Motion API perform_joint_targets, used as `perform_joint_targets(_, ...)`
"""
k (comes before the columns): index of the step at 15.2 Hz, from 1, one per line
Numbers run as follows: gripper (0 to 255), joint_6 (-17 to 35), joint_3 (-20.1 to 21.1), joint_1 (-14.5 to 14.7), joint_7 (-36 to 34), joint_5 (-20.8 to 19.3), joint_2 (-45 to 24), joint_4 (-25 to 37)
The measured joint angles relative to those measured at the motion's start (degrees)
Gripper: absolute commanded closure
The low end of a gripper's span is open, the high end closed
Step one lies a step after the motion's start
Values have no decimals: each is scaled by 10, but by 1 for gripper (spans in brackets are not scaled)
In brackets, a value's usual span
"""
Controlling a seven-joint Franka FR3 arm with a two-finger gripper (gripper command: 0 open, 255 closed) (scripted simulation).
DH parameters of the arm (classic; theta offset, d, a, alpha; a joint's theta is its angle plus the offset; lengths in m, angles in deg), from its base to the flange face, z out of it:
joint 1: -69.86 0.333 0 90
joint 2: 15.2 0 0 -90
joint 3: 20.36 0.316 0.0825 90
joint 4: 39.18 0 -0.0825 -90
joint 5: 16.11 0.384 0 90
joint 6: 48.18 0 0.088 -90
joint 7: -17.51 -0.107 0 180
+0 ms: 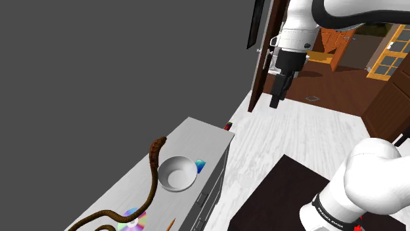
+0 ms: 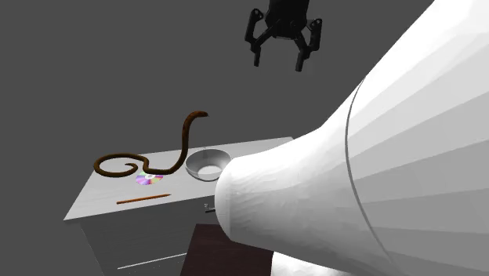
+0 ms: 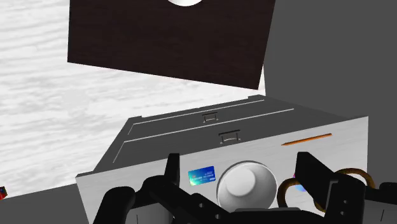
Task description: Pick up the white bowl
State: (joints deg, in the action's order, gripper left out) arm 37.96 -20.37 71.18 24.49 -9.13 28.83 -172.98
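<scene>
Your white round bowl (image 1: pixel 177 172) sits upright on the grey drawer cabinet's (image 1: pixel 197 131) top, about midway along and near the drawer-side edge, with a small blue card (image 3: pixel 201 175) just beside it. The brown snake-shaped figure (image 1: pixel 153 167) rears up right by the rim, its coils lying over a rainbow-sheened disc (image 2: pixel 145 179). Your black two-finger gripper (image 2: pixel 278 63) hangs high above, fingers spread wide, gripping nothing.

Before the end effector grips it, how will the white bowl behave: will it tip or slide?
The white bowl looks rigid and sits upright, so it is probably stable. Its smooth, rounded wall may slip from a rim pinch. The brown snake figure close beside it could get nudged.
</scene>
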Motion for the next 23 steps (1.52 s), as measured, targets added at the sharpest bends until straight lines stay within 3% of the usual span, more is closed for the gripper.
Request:
perform_joint_targets(4,0,37,8,3,-4,8,-23,-15)
perform_joint_targets(9,0,131,21,9,-6,23,-94,-39)
perform_joint_targets(17,0,278,44,22,-12,49,-234,-45)
perform_joint_targets(23,0,376,57,31,-12,62,-366,-9)
